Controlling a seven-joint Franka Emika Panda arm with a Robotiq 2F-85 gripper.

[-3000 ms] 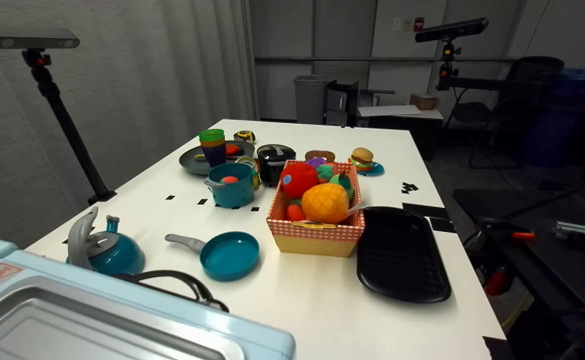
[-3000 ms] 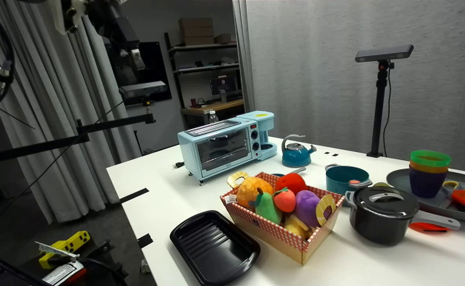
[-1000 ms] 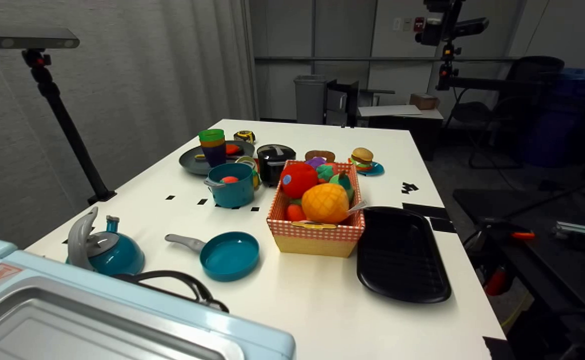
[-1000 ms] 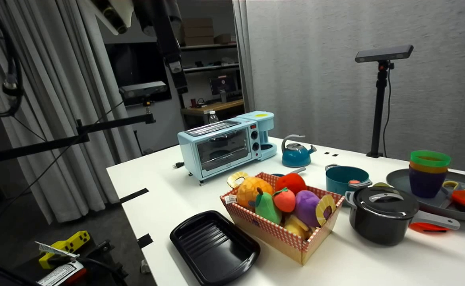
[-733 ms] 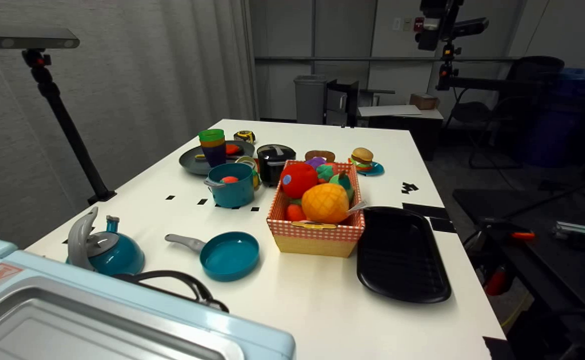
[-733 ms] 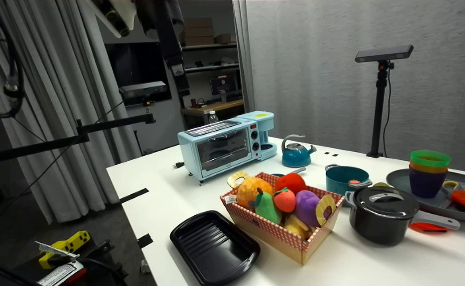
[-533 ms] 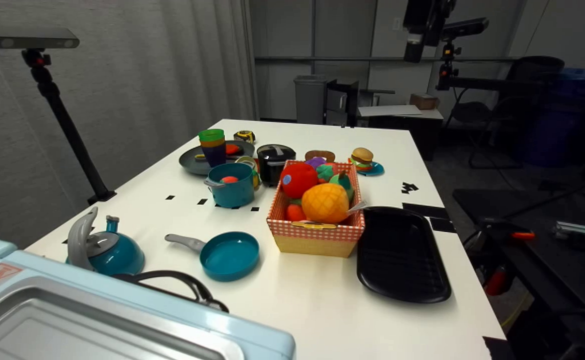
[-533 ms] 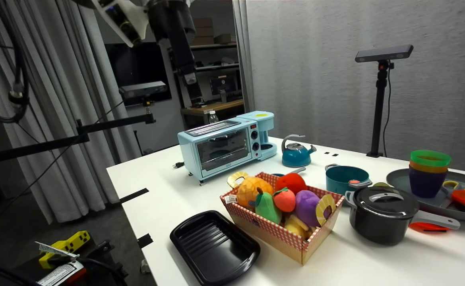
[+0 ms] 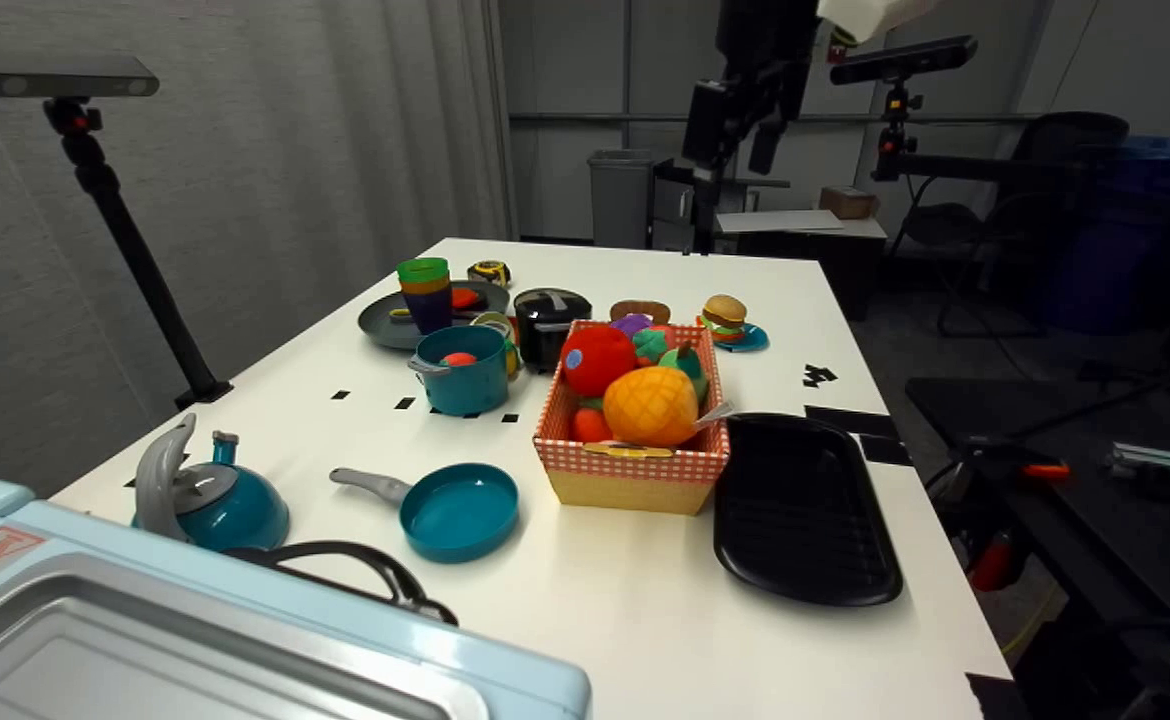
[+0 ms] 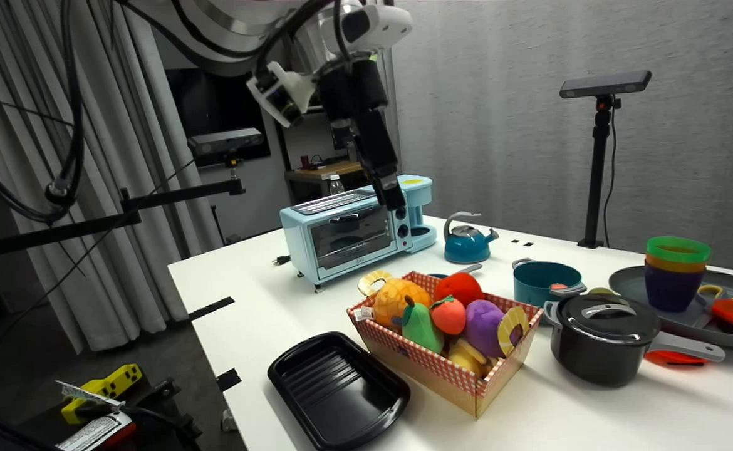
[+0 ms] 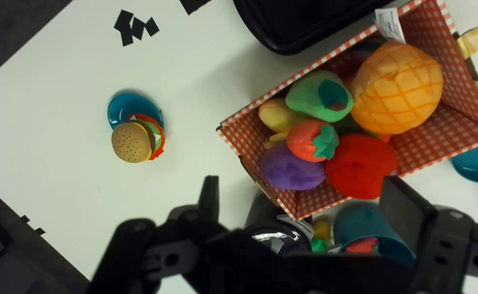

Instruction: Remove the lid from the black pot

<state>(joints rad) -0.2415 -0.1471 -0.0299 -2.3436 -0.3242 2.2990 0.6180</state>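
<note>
In an exterior view, the lid is round, black and glossy, as wide as the black pot on which it sits. In an exterior view, the hand hangs higher than the lid, well apart from it. In the wrist view, the hand is spread wide, holds nothing and hides the lid partly.

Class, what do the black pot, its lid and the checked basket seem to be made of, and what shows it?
Black pot: satin, possibly coated metal or plastic; its side shows only a soft sheen.
Lid: glossy, plastic or perhaps dark glass; bright highlights along its rim.
Checked basket: matte, probably card or thin wood; flat walls, little shine.
</note>
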